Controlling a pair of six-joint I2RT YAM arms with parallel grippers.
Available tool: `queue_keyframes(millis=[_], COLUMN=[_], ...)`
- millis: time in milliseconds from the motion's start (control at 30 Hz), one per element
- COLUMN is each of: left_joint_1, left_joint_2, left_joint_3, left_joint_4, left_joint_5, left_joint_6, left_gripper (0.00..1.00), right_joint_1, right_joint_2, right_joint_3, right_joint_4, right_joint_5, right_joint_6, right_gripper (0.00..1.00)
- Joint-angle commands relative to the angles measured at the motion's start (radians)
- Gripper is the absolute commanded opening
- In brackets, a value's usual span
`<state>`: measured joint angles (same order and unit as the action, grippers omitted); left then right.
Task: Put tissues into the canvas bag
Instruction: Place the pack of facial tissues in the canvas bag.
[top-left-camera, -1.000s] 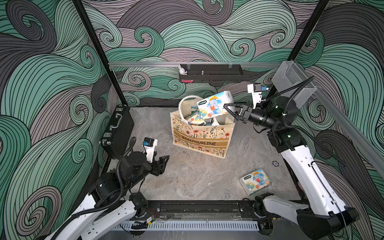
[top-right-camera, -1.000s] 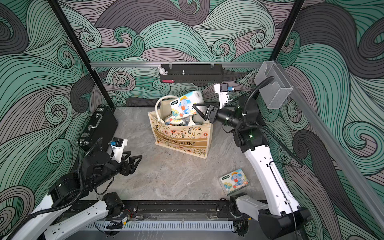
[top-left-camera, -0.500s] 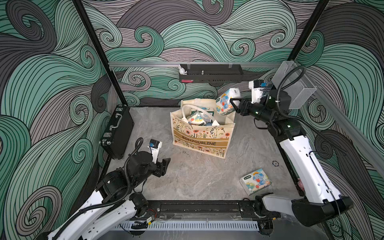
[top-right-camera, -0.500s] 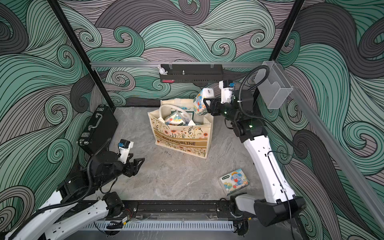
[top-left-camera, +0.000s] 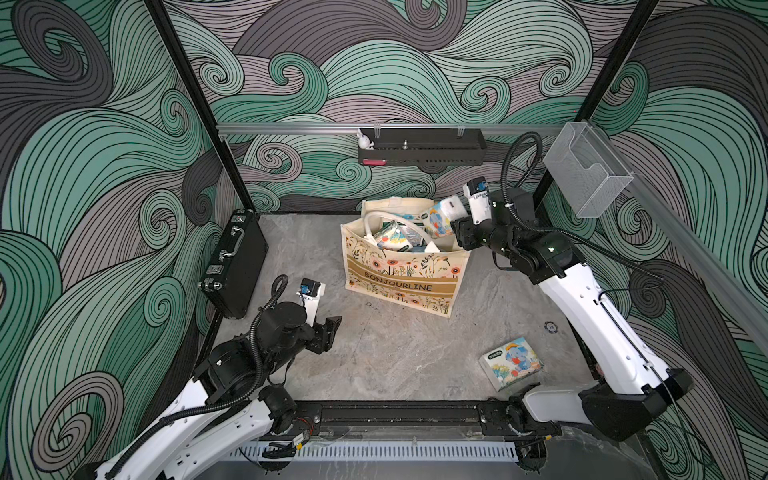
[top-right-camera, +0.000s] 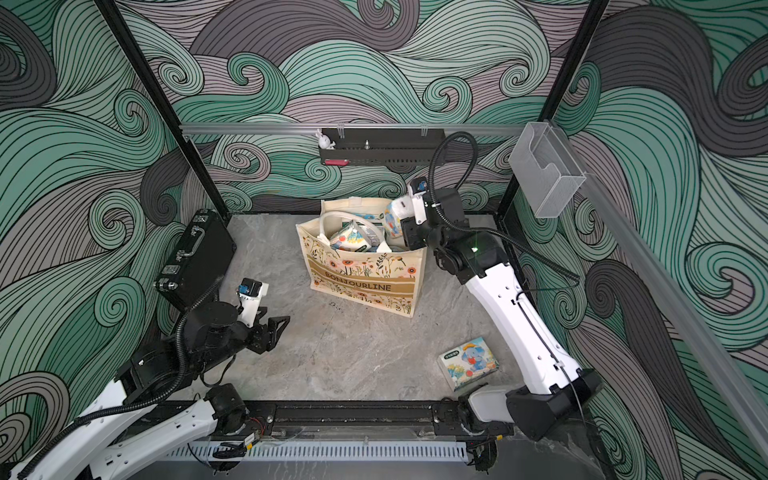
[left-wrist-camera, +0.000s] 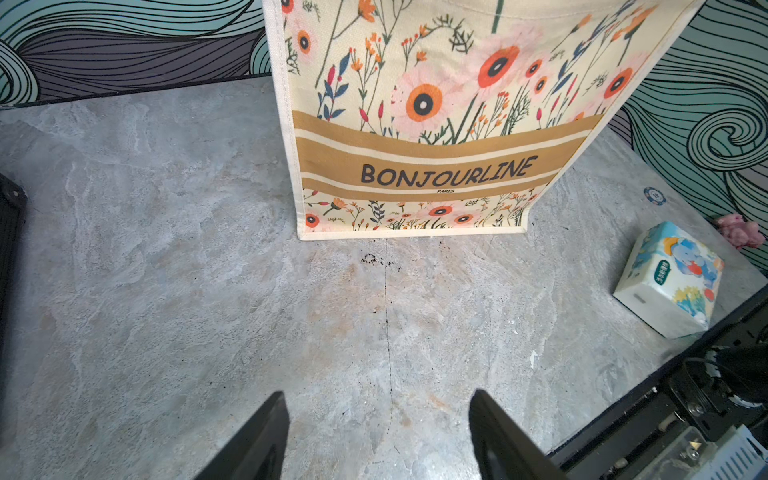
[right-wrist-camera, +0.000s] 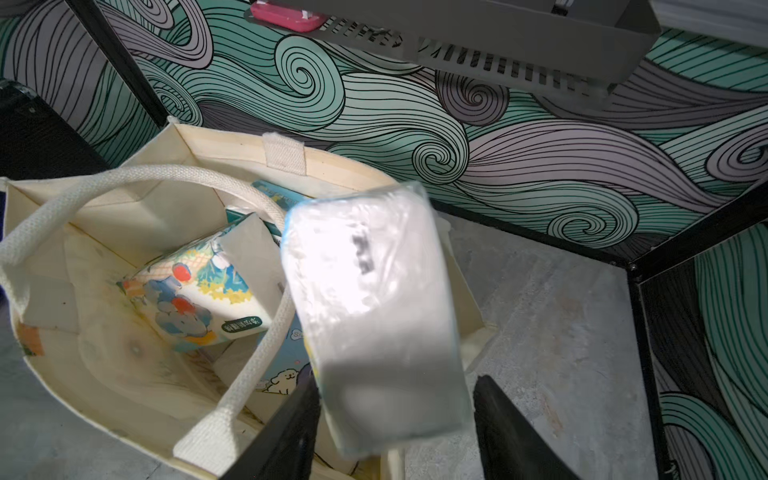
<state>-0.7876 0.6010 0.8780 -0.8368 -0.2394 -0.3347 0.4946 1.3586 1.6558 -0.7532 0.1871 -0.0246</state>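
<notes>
The canvas bag (top-left-camera: 403, 274) (top-right-camera: 365, 278) (left-wrist-camera: 436, 166) stands upright at the back middle, mouth open, with several tissue packs (top-left-camera: 390, 237) (right-wrist-camera: 195, 291) inside. My right gripper (top-left-camera: 451, 224) (top-right-camera: 405, 226) (right-wrist-camera: 395, 380) hangs over the bag's far right corner. Its jaws are open: a blurred white-backed cartoon pack (right-wrist-camera: 374, 307) (top-left-camera: 440, 216) lies against one finger, with a gap to the other. Another cartoon-printed pack (top-left-camera: 511, 361) (top-right-camera: 467, 361) (left-wrist-camera: 669, 278) lies on the table at the front right. My left gripper (top-left-camera: 332, 328) (top-right-camera: 278, 326) (left-wrist-camera: 376, 399) hovers open and empty, front left of the bag.
A black briefcase (top-left-camera: 235, 262) leans at the left wall. A black shelf (top-left-camera: 419, 147) hangs on the back rail above the bag, and a clear plastic holder (top-left-camera: 586, 170) on the right rail. A small chip (top-left-camera: 550, 327) lies right of the bag.
The right arm swung the pack from over the bag's middle to its far right corner, tipped downward, and its jaws widened off the pack. The left arm dipped slightly.
</notes>
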Motion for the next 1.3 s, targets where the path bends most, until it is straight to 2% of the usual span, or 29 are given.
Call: queue_keyframes(millis=[0,200,267,367,433,533,633,767,933,1133,1267], left_joint_1=[0.005,0.004,0.004,0.004,0.005,0.004,0.005,0.004,0.004,0.004,0.004], left_joint_2=[0.007,0.005,0.005,0.006,0.006,0.004,-0.005,-0.020,-0.007,0.053,0.097], left_joint_3=[0.000,-0.002,-0.002,-0.004,-0.004,-0.005,-0.005,-0.007,-0.008,-0.001,-0.024], left_joint_4=[0.003,0.010,0.010,0.010,0.010,0.006,0.001,-0.007,-0.002,0.008,0.097], left_joint_5=[0.001,0.008,0.008,0.011,0.011,0.009,0.002,-0.003,0.009,0.033,0.156], left_joint_6=[0.009,0.012,0.014,0.012,0.011,0.008,0.002,-0.001,0.000,0.000,-0.019], left_gripper=[0.71,0.71,0.71,0.71,0.71,0.71,0.71,0.71,0.71,0.71,0.73], right_joint_1=[0.013,0.013,0.013,0.012,-0.001,-0.041,-0.056,-0.058,-0.059,-0.069,-0.094], right_joint_2=[-0.019,-0.053,-0.063,-0.057,-0.001,0.125,0.237,0.288,0.191,0.016,-0.150], right_joint_3=[0.030,0.070,0.060,0.035,0.059,0.156,0.208,0.172,-0.058,-0.156,-0.215], right_joint_4=[-0.095,-0.180,-0.178,-0.126,-0.091,-0.088,-0.058,-0.056,0.022,0.033,0.042], right_joint_5=[0.078,-0.002,-0.020,-0.056,-0.089,-0.158,-0.147,-0.160,-0.171,-0.175,-0.113], right_joint_6=[-0.036,-0.026,-0.025,-0.027,-0.029,0.007,0.022,0.034,0.042,0.047,0.101], right_gripper=[0.60,0.59,0.64,0.78,0.83,0.82,0.81,0.79,0.78,0.80,0.89])
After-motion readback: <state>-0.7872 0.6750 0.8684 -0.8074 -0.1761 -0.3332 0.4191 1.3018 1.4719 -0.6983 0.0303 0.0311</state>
